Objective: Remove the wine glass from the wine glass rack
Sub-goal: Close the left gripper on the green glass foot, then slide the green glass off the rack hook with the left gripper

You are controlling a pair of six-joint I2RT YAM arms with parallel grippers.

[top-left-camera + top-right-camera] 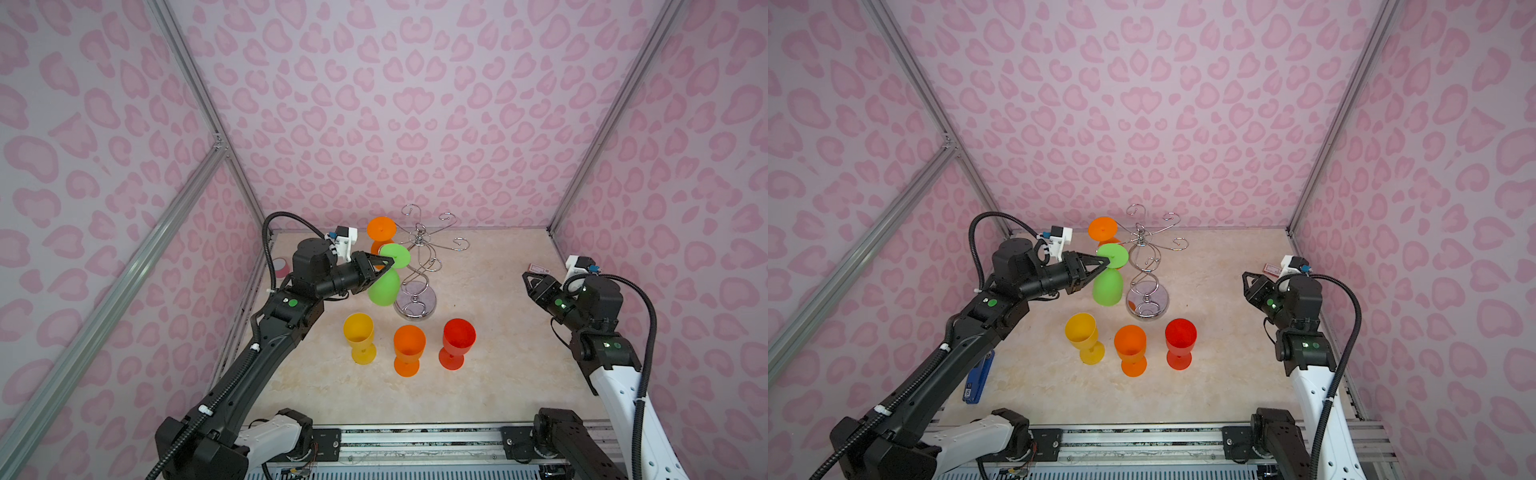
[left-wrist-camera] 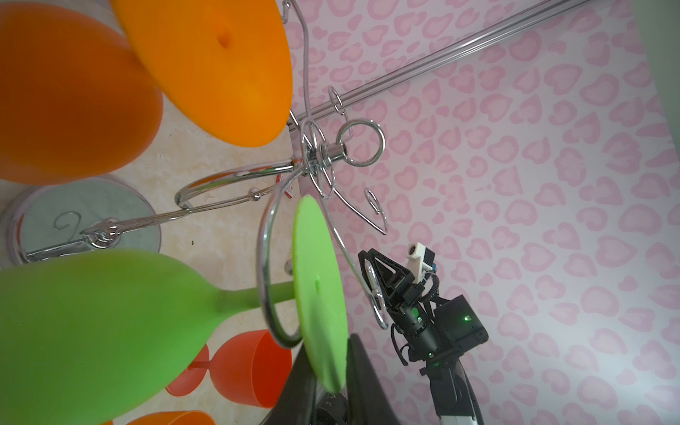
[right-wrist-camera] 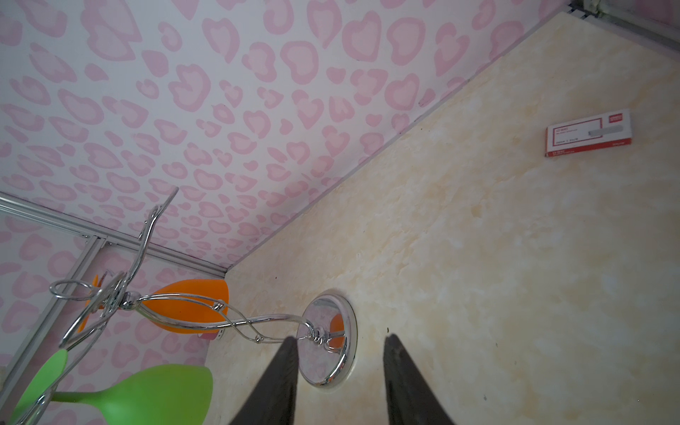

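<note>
Tabletop [image 1: 498, 365] w/ 1 rack [image 1: 415, 313], 5 glasses [image 1: 384, 289] [image 1: 381, 228] [image 1: 358, 330] [image 1: 409, 340] [image 1: 458, 334], 2 hung

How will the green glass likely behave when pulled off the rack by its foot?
The green glass looks like matte plastic: probably light, not fragile. The left end effector pinches only its foot rim, so it may swing. The wire rack could wobble.

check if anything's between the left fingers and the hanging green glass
Nothing visible: the fingers of the left gripper pinch the foot of the green wine glass. A hook of the wine glass rack rings its stem, and the hung orange wine glass sits close beside.
</note>
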